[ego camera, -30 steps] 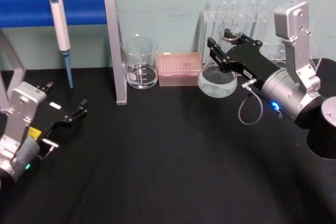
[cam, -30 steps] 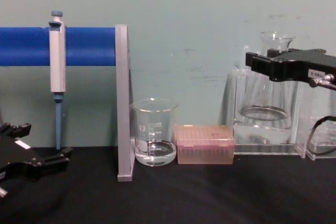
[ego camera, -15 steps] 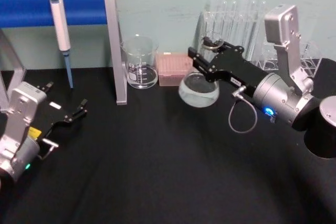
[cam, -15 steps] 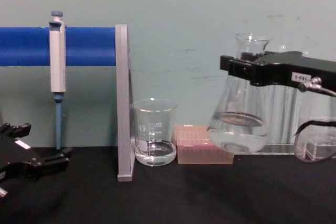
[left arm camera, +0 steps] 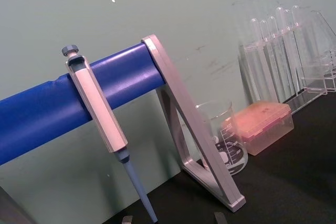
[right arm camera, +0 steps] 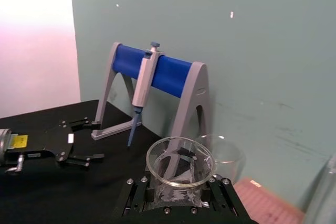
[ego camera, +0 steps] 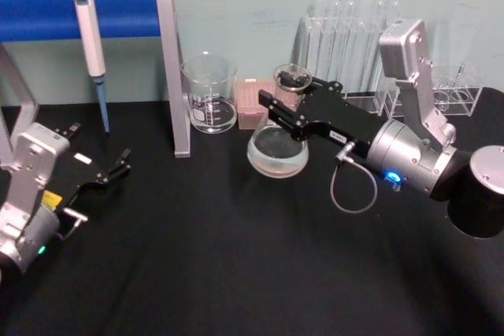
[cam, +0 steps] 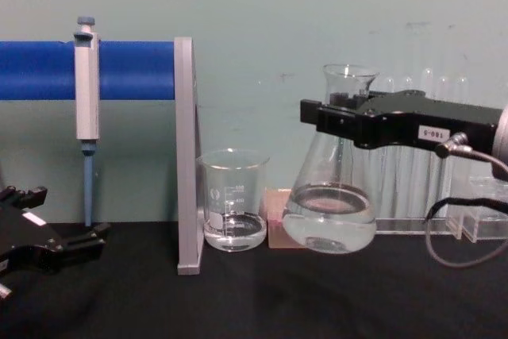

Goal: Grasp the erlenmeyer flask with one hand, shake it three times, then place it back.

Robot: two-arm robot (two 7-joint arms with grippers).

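The erlenmeyer flask (ego camera: pixel 277 153) is clear glass with a little clear liquid in its wide base. It hangs slightly tilted just above the black table, in front of the pink box. My right gripper (ego camera: pixel 294 101) is shut on its narrow neck, seen from the side in the chest view as the flask (cam: pixel 329 218) under the black right gripper (cam: pixel 343 113). In the right wrist view the flask's rim (right arm camera: pixel 180 169) sits between the jaws. My left gripper (ego camera: pixel 118 164) rests open at the table's left, holding nothing.
A glass beaker (ego camera: pixel 210 96) and a pink tip box (ego camera: pixel 250 100) stand at the back. Left of them a white pipette (ego camera: pixel 89 25) hangs on a blue-barred stand (ego camera: pixel 175 68). Test tubes in a clear rack (ego camera: pixel 354 33) stand back right. A black cylinder (ego camera: pixel 479 206) is at far right.
The right gripper has carried the flask leftward and nearer to me, away from the test tube rack, and lower toward the table. The left arm has not moved.
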